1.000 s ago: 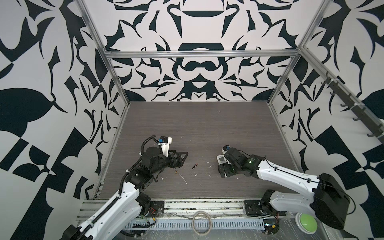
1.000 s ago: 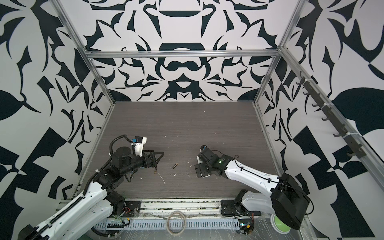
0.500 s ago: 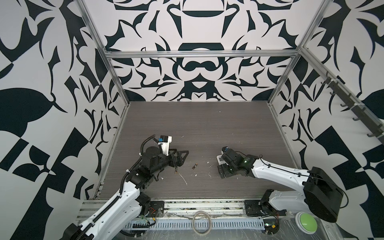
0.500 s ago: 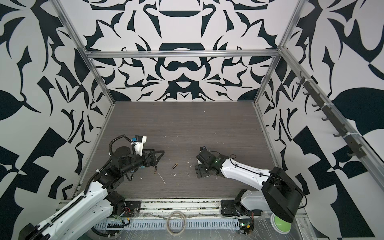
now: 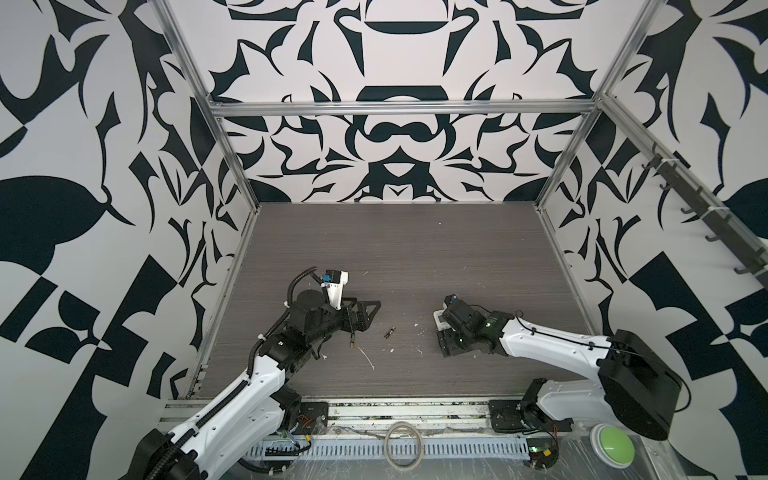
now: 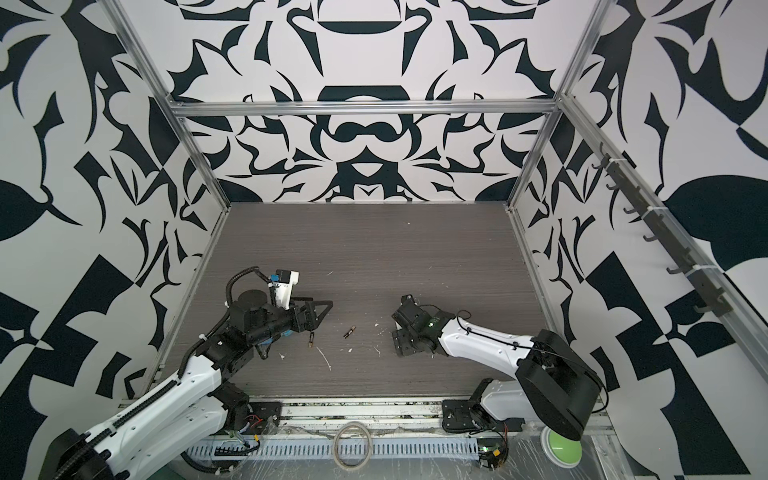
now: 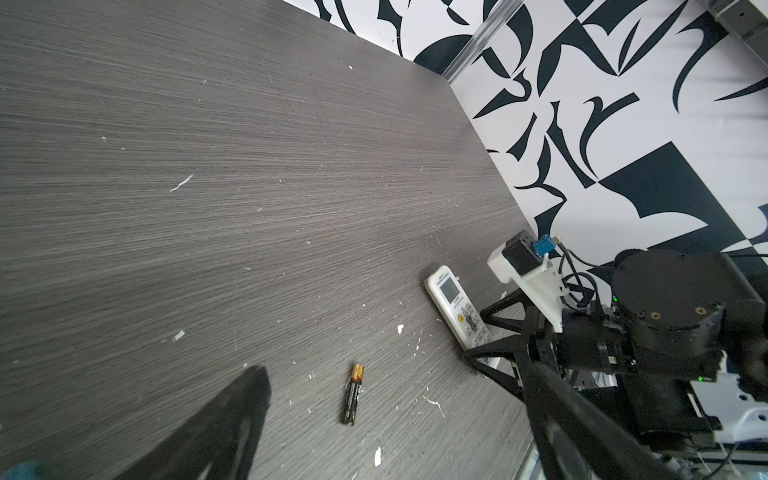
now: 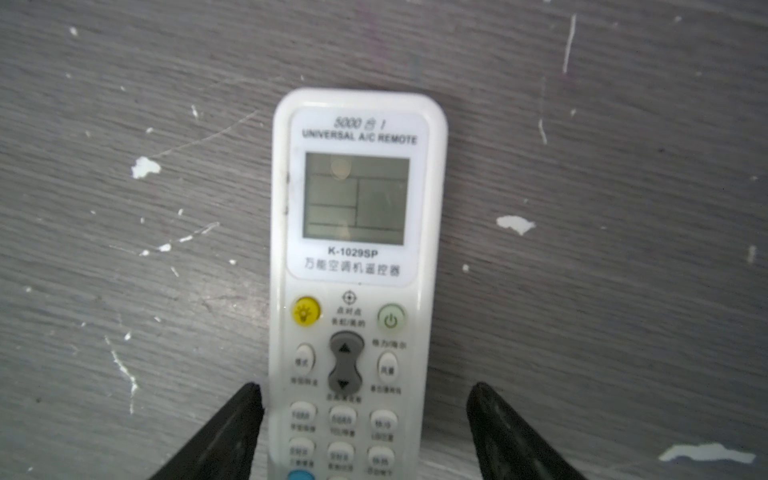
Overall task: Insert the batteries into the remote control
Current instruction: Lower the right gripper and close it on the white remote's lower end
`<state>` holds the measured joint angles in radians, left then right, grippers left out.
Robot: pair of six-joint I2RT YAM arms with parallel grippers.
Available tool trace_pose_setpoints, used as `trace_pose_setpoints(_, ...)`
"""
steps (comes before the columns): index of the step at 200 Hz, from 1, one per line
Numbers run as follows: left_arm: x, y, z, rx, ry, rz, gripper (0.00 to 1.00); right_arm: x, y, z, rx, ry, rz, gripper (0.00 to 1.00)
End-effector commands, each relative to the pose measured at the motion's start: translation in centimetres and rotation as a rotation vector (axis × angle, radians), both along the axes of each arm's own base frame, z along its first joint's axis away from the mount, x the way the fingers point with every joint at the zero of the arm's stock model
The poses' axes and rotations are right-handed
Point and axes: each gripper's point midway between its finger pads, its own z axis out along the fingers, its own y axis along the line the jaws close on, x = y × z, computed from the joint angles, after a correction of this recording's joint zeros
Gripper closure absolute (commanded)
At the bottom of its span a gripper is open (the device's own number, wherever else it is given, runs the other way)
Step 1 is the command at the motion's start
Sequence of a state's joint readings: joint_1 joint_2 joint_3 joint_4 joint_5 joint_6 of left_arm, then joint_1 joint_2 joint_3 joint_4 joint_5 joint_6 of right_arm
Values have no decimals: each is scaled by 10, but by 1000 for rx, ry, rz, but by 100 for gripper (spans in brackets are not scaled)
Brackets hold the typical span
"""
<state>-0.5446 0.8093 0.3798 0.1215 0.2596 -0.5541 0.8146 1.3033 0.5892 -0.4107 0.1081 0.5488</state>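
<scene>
Buttons up, the remote control (image 8: 357, 199) lies on the surface (image 8: 124, 104) between the parted fingers of our right hand (image 8: 365, 399), one tip at its edge, nothing gripped. One battery (image 5: 390, 332) lies near the remote, the second battery (image 5: 352, 338) farther, just beside our left hand (image 5: 368, 313), wide and empty. We judge we are securing the remote; next calls for closing squarely, then turning it over.

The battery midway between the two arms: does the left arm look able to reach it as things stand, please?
Probably yes: the battery lies on the table just ahead of the open left gripper, with nothing standing between them.
</scene>
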Motion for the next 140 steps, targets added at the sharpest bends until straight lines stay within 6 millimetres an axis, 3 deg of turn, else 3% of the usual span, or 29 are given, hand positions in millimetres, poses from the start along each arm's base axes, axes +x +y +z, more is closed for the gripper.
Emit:
trace_pose_setpoints(1, 4, -7, 22, -42, -44, -20, 1, 4, 1, 3, 13, -33, -16, 22)
trace_pose_setpoints(140, 12, -6, 16, -43, -30, 20, 1, 2, -3, 3, 11, -41, -20, 37)
